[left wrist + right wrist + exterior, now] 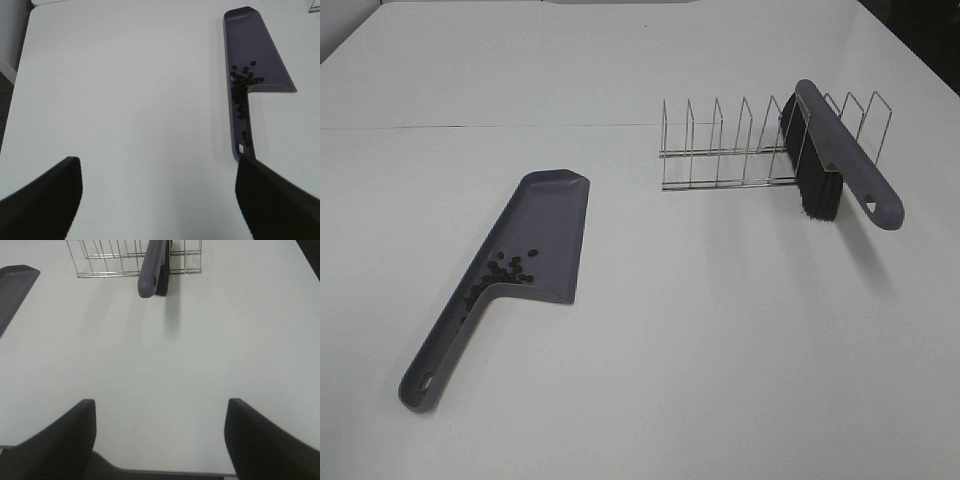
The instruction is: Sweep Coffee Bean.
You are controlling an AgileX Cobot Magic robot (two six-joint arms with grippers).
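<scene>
A grey dustpan (540,235) lies flat on the white table, its handle toward the near left. Several dark coffee beans (502,272) sit in the pan where the blade meets the handle; the left wrist view shows the same coffee beans (241,87) in the dustpan (252,45). The grey brush (840,155) with black bristles leans in the wire rack (740,150). My left gripper (157,195) is open above bare table, short of the dustpan's handle. My right gripper (159,432) is open too, well back from the brush (152,267). Neither arm shows in the exterior view.
The wire rack (127,260) stands at the back right of the table. A seam (470,127) between two table tops runs across behind the dustpan. The table's left edge and dark floor (6,95) show in the left wrist view.
</scene>
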